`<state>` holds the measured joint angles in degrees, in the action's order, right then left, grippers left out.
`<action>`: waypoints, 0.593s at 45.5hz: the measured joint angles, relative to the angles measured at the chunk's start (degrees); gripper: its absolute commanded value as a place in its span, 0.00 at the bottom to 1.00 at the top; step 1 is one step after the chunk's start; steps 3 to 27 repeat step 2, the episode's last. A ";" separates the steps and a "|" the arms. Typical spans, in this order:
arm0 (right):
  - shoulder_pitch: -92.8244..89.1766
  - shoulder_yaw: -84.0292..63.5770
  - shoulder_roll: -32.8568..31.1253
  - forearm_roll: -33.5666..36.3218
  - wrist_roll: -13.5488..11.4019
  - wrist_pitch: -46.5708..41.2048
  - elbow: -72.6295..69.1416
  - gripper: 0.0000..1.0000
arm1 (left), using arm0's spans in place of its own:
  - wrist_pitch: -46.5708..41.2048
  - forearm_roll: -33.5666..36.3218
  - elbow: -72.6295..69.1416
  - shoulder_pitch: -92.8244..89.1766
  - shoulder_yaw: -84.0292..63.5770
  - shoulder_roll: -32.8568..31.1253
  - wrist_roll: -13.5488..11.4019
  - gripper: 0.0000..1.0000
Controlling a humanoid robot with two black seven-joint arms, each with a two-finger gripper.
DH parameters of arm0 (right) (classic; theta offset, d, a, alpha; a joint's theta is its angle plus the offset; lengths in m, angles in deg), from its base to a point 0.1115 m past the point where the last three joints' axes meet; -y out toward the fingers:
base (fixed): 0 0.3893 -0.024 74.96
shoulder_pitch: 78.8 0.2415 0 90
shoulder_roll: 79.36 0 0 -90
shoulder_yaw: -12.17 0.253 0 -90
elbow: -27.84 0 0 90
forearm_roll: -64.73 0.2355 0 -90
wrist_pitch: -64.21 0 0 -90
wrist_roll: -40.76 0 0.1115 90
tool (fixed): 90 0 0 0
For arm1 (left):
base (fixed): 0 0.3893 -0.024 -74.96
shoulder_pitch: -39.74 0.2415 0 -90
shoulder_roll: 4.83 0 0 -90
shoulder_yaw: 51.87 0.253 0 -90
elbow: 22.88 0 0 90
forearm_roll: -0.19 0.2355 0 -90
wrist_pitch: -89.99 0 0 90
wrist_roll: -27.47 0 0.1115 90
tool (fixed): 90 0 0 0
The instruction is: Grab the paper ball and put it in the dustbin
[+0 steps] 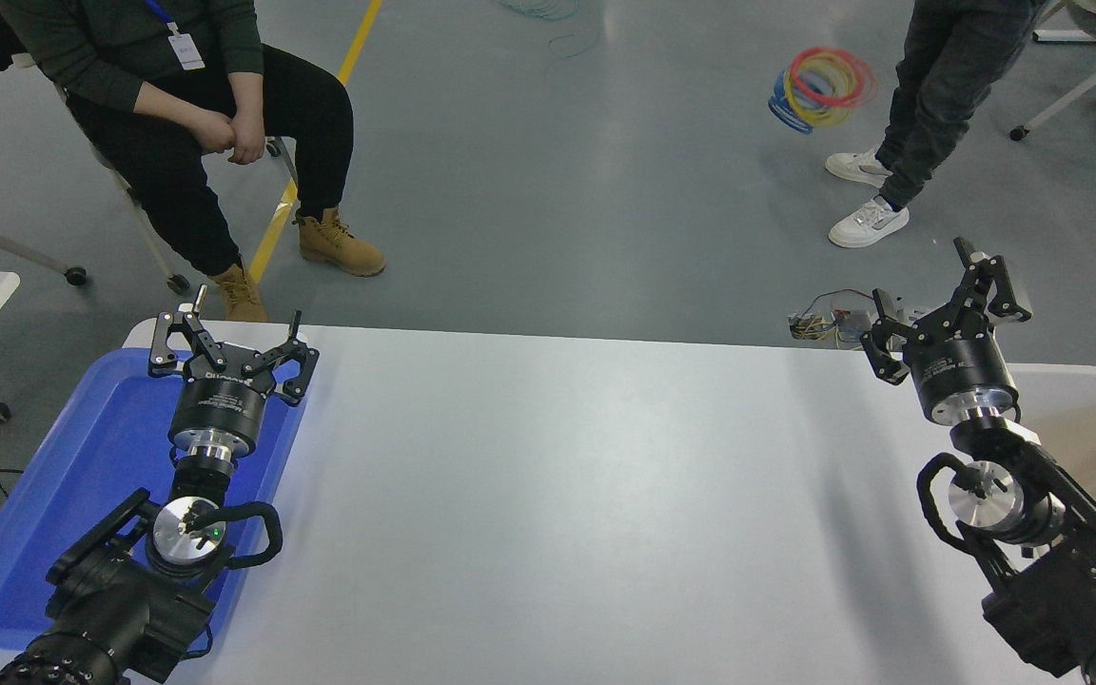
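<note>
The paper ball does not show anywhere in the head view. The dustbin lies at the right edge, with a white rim and a beige inside, mostly covered by my right arm. My right gripper hangs open and empty over the table's far right corner, just left of the dustbin, its fingers pointing away from the camera. My left gripper is parked open and empty over the far end of the blue tray at the lower left.
A person sits on a chair beyond the table's far left corner. Another person stands at the top right, with a coil of coloured rings beside them. Loose electronics and wires lie on the floor behind the far edge.
</note>
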<state>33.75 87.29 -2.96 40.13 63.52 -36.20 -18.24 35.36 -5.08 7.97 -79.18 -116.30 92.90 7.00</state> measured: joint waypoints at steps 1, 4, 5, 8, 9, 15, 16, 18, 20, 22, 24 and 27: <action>-0.10 -0.05 0.04 0.00 0.07 -0.01 0.02 1.00 | 0.00 0.00 0.00 0.00 0.00 0.00 0.00 1.00; -0.24 -0.12 0.07 0.00 0.17 -0.02 0.02 1.00 | 0.00 0.00 0.00 0.00 0.00 0.00 0.00 1.00; -0.24 -0.12 0.07 0.00 0.17 -0.02 0.02 1.00 | 0.00 0.00 0.00 0.00 0.00 0.00 0.00 1.00; -0.24 -0.12 0.07 0.00 0.17 -0.02 0.02 1.00 | 0.00 0.00 0.00 0.00 0.00 0.00 0.00 1.00; -0.24 -0.12 0.07 0.00 0.17 -0.02 0.02 1.00 | 0.00 0.00 0.00 0.00 0.00 0.00 0.00 1.00; -0.24 -0.12 0.07 0.00 0.17 -0.02 0.02 1.00 | 0.00 0.00 0.00 0.00 0.00 0.00 0.00 1.00; -0.24 -0.12 0.07 0.00 0.17 -0.02 0.02 1.00 | 0.00 0.00 0.00 0.00 0.00 0.00 0.00 1.00; -0.24 -0.12 0.07 0.00 0.17 -0.02 0.02 1.00 | 0.00 0.00 0.00 0.00 0.00 0.00 0.00 1.00; -0.24 -0.12 0.07 0.00 0.17 -0.02 0.02 1.00 | 0.00 0.00 0.00 0.00 0.00 0.00 0.00 1.00; -0.24 -0.12 0.07 0.00 0.17 -0.02 0.02 1.00 | 0.00 0.00 0.00 0.00 0.00 0.00 0.00 1.00; -0.24 -0.12 0.07 0.00 0.17 -0.02 0.02 1.00 | 0.00 0.00 0.00 0.00 0.00 0.00 0.00 1.00; -0.24 -0.12 0.07 0.00 0.17 -0.02 0.02 1.00 | 0.00 0.00 0.00 0.00 0.00 0.00 0.00 1.00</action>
